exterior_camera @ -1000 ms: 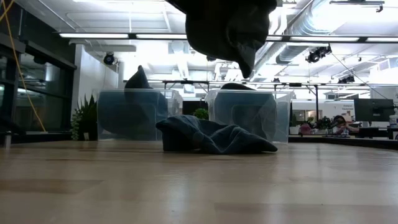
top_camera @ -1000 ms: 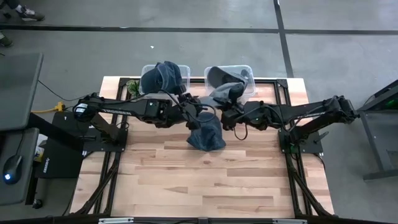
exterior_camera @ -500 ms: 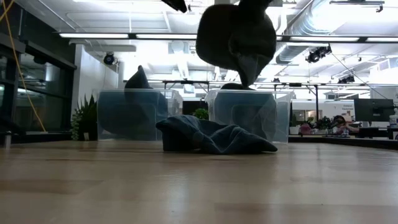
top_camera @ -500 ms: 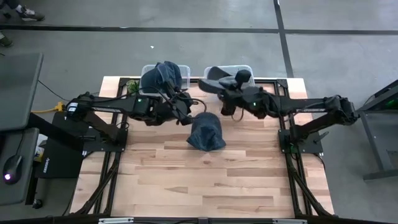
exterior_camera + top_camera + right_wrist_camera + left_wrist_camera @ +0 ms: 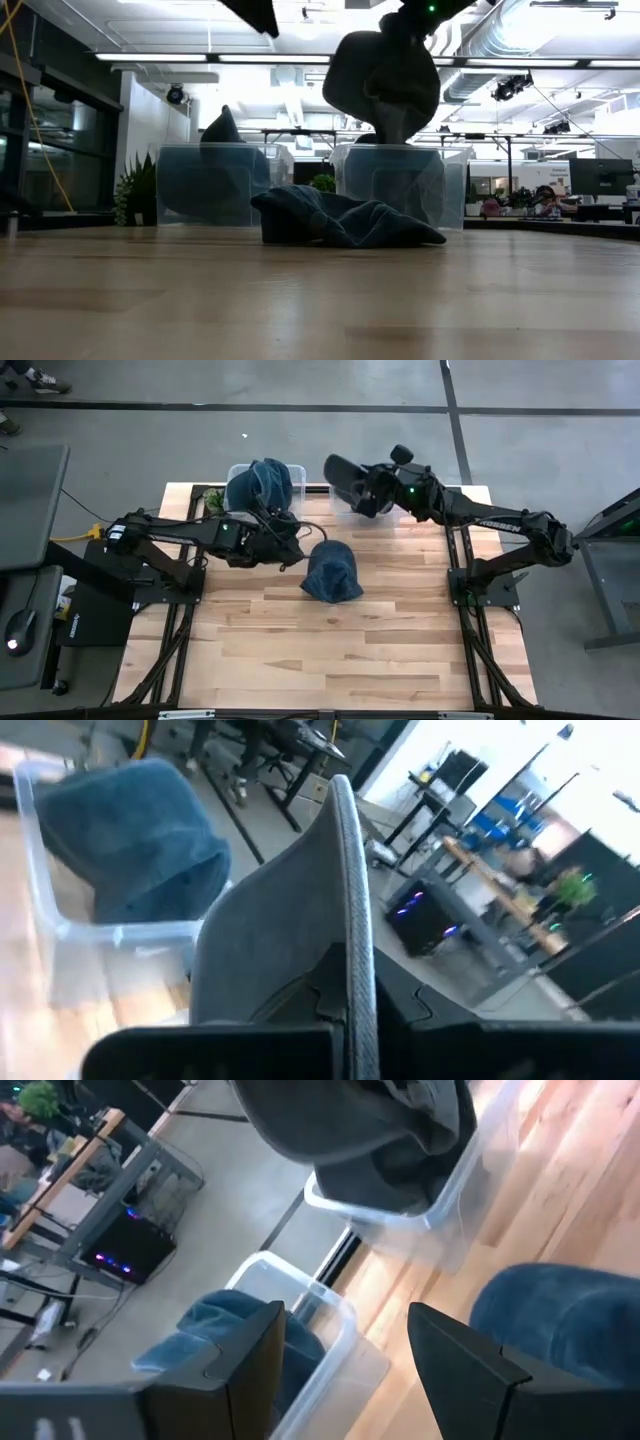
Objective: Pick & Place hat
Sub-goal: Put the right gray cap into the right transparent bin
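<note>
Counter (image 5: 300, 650): light wood planks. Two clear bins at its 12 o'clock edge; left bin (image 5: 240, 472) is stuffed with a blue hat. Blue hat (image 5: 332, 572), crumpled soft fabric, lies mid-counter. Grey hat (image 5: 345, 482), brim stiff, is clamped in the closed jaws of the right gripper (image 5: 372, 488), held above the right bin (image 5: 395, 185); a second ago it hung over the blue hat. Left gripper (image 5: 292, 545), jaws parted and empty, has been pulled back toward 9 o'clock.

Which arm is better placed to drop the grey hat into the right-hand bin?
Right. Its end effector is shut on the grey hat above that bin; the left end effector is open, by the blue hat.
</note>
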